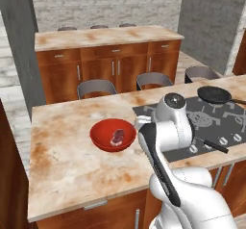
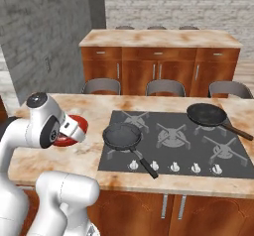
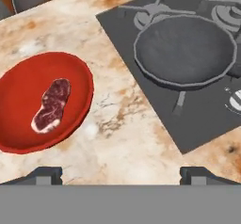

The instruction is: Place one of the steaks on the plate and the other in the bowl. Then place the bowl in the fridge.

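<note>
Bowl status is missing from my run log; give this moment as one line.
bowl: on counter, left of stove | steak: lying in bowl | gripper: open, empty, above counter | nearer pan: on stove

Grey brick walls [image 2: 44,36]; wooden cabinets [image 1: 108,64] behind; marble island [image 1: 62,160]; grey stools [image 2: 163,87].

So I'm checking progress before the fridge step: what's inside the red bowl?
One steak lies flat inside the red bowl, left of the cooktop. The bowl's floor beneath the meat is covered.

Even, soft light (rendered), slightly blurry throughout.
</note>
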